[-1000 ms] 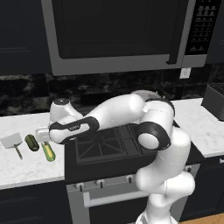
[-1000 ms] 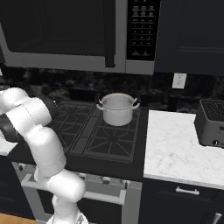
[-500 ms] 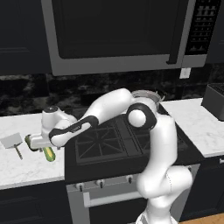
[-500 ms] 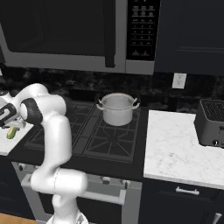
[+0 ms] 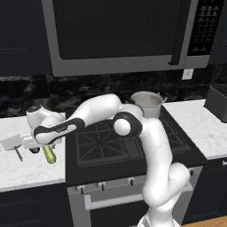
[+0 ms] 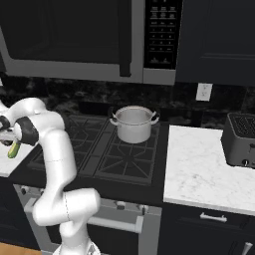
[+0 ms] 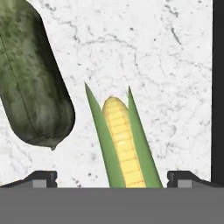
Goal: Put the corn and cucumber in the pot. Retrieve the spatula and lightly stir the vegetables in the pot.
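The gripper is spread wide, nothing grasped, over the yellow-green corn cob beside the dark olive cucumber

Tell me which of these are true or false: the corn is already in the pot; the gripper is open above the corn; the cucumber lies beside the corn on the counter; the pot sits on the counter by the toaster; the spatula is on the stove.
1. The corn is in the pot. False: it lies on the white counter.
2. The gripper is open above the corn. True.
3. The cucumber lies beside the corn on the counter. True.
4. The pot sits by the toaster. False: it stands on the stove.
5. The spatula is on the stove. False: it lies on the counter, left of the stove.
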Controlling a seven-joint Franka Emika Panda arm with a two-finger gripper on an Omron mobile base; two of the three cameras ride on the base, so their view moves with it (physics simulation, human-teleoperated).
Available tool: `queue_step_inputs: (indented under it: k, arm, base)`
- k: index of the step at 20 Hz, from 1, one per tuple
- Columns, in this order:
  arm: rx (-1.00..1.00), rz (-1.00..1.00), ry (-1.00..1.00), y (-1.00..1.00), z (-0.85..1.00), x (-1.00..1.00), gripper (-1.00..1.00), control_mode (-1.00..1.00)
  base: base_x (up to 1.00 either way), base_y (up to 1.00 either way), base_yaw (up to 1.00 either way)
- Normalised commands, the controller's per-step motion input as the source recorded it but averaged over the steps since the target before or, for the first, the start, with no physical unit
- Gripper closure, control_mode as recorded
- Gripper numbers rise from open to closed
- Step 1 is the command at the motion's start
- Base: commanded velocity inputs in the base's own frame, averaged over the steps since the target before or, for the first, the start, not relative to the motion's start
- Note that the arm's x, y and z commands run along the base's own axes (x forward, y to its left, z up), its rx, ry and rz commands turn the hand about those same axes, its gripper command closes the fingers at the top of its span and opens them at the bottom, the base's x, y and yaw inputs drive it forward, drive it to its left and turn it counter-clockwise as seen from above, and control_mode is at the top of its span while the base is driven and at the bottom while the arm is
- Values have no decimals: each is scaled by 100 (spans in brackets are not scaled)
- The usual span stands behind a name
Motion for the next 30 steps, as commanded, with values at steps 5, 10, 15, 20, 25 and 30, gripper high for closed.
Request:
queue_step_inputs:
  k: [5, 10, 15, 20, 25, 30]
  arm:
    - [-6, -10, 0, -24, -23, 0, -100, -100]
    - [0, -1, 0, -19, -19, 0, -100, -100]
    - [0, 0, 0, -16, -19, 6, -100, -100]
    - [2, 0, 0, -8, -24, 17, -100, -100]
    - [3, 1, 0, 0, -22, 14, 100, -100]
    - [1, 0, -1, -3, -2, -6, 100, -100]
  base:
    - [0, 0, 0]
    - [0, 0, 0]
    - [0, 0, 0]
    - [0, 0, 0]
    - [0, 0, 0]
    - [0, 0, 0]
